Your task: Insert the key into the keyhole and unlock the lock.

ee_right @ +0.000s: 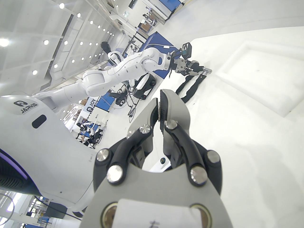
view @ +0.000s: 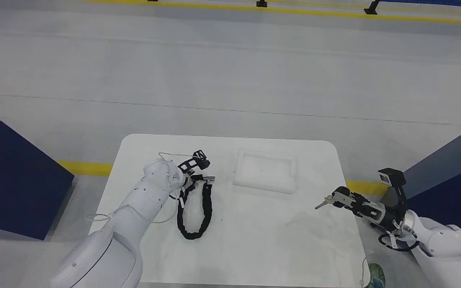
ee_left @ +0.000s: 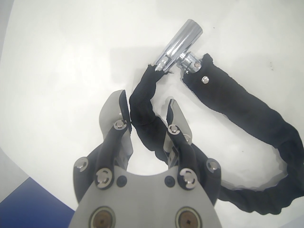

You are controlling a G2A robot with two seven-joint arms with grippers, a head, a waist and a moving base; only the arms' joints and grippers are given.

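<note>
A black fabric-sleeved chain lock [view: 194,214] lies in a loop on the white table [view: 274,234], left of centre. Its chrome lock cylinder [ee_left: 180,45] joins the two sleeve ends at the far end of the loop. My left gripper [ee_left: 147,97] is open and straddles one sleeve end [ee_left: 142,110] just behind the cylinder; one pad [ee_left: 124,107] touches the fabric, the other stands off. In the top view that left gripper [view: 196,173] sits at the loop's far end. My right gripper [view: 333,199] hovers near the table's right edge, shut on a small silver key [view: 321,204] that pokes out toward the lock.
A shallow white tray [view: 264,171] rests at the back of the table, between the two arms. The right wrist view looks across the tray [ee_right: 261,77] to the chain lock [ee_right: 190,88] and the left gripper [ee_right: 190,68]. Dark blue panels flank the table.
</note>
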